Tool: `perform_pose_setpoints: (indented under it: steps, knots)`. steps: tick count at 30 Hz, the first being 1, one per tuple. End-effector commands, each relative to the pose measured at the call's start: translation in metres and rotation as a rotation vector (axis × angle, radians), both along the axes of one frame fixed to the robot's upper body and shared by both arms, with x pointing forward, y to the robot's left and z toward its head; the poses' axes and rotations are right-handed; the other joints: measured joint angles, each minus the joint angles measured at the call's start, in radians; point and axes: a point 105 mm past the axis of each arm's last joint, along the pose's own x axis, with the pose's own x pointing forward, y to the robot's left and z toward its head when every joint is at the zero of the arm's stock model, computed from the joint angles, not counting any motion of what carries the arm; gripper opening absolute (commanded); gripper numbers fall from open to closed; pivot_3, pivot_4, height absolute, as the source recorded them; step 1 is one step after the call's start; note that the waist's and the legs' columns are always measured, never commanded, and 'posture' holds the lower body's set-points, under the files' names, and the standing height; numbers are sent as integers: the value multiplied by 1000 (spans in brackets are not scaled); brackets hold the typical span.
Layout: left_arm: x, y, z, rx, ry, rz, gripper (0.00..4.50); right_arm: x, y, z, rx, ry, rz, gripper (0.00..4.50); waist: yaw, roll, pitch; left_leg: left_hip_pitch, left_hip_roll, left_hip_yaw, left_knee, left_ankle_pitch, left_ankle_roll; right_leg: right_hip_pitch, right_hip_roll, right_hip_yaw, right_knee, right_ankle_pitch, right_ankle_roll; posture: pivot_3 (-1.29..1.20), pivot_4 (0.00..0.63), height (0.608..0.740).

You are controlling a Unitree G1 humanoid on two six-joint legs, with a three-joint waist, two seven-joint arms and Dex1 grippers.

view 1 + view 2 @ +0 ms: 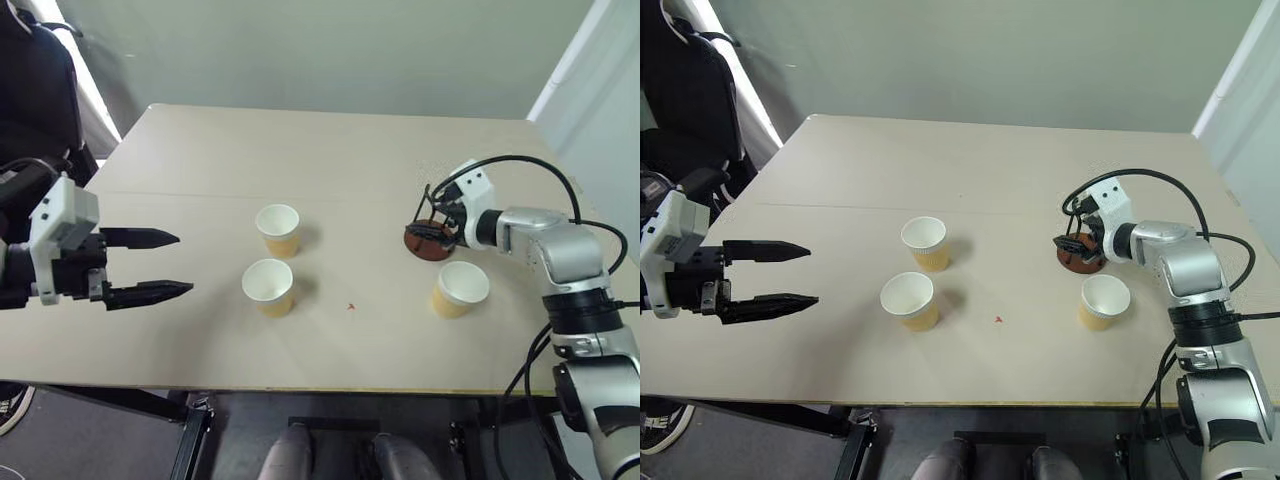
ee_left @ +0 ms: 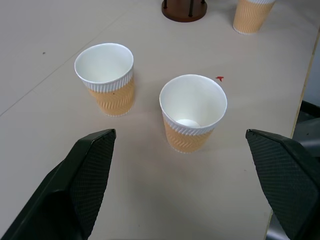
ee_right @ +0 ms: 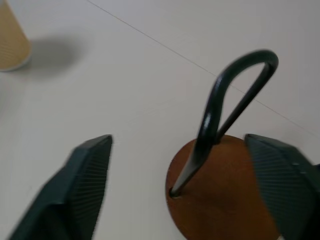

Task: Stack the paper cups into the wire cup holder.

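The wire cup holder stands on the right side of the table. It has a round brown bottom and thin black wire loops that stick up. No cup is in it.

The right gripper is right at the holder. Its two black fingers are apart, with the holder's brown bottom and one wire loop between them. In the right wrist view one finger is over the bare table and the other is by the edge of the brown bottom. I cannot tell if they touch it.

One paper cup stands just in front of the holder, close to the right arm. Two more paper cups stand near the middle of the table, close side by side but not touching. One is farther back and one is nearer the front edge. All three stand up with the open end on top.

The left gripper is on the left side, well away from the cups. Its fingers are wide apart and hold nothing. It points toward the two middle cups
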Motion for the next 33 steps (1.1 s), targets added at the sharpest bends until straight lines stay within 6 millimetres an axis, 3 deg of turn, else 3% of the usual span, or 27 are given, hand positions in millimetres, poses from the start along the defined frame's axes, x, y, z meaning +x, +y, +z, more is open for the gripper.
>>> perform_pose_setpoints:
  steps: [1, 7, 9, 10, 14, 16, 20, 26, 33]
  knots:
    - [-3, -1, 11, 8, -46, -1, 4500, 3, 1, 20, -2, -78, 4, 2846, 0, 0, 0, 0, 0, 0, 0, 0, 0, 0, 0, 0, 0, 0, 0, 0, 150, 740]
    - [-3, -1, 11, 7, -48, 3, 4500, 2, 2, 28, 9, -102, 41, 594, -1, 0, 0, 0, 0, 0, 0, 0, -1, 0, 0, 0, 0, 0, 0, 0, 150, 740]
    - [-3, -1, 12, 5, -49, 3, 4500, -12, 16, 35, 28, -125, 183, 23, -1, 0, 0, 0, 0, 0, 0, -1, -2, 0, 0, 0, 0, 0, 0, 0, 150, 740]
    - [-3, -1, 12, 5, -49, 2, 4500, -18, 21, 37, 33, -132, 240, 23, -1, 0, 0, -1, 0, 0, 0, -1, -2, -1, 0, 0, 0, 0, 0, 0, 150, 740]
    - [-1, -1, 12, 5, -48, -2, 4500, -80, 65, 61, 142, -168, 676, 23, -4, 0, 0, -3, 0, 0, 0, 1, -5, -2, 0, 0, 0, 0, -1, 0, 150, 740]
    - [1, -2, 13, 5, -49, -7, 4500, -101, 79, 64, 162, -142, 818, 23, -5, 0, 0, -4, 0, 1, 0, 4, -9, -3, 1, -1, -1, 0, 0, 0, 150, 740]
    - [3, -5, 13, 3, -46, -21, 4500, -123, 91, 54, 128, -74, 982, 23, -7, -1, -1, -4, 0, 1, 0, 5, -9, -2, 1, 0, -2, 0, 0, 0, 150, 740]
    - [3, -9, 12, 0, -44, -33, 4500, -135, 95, 22, -59, 26, 1175, 23, -7, -1, -1, -3, 0, -1, 1, 4, -1, -2, 1, 0, 0, 1, -1, 0, 150, 740]
    - [-5, -7, 11, -2, -40, -11, 4500, -124, 96, 4, -197, 1, 1255, 23, -11, -1, -1, -2, 0, -1, 1, 4, 1, -2, 1, -1, 1, 2, -2, 0, 150, 740]
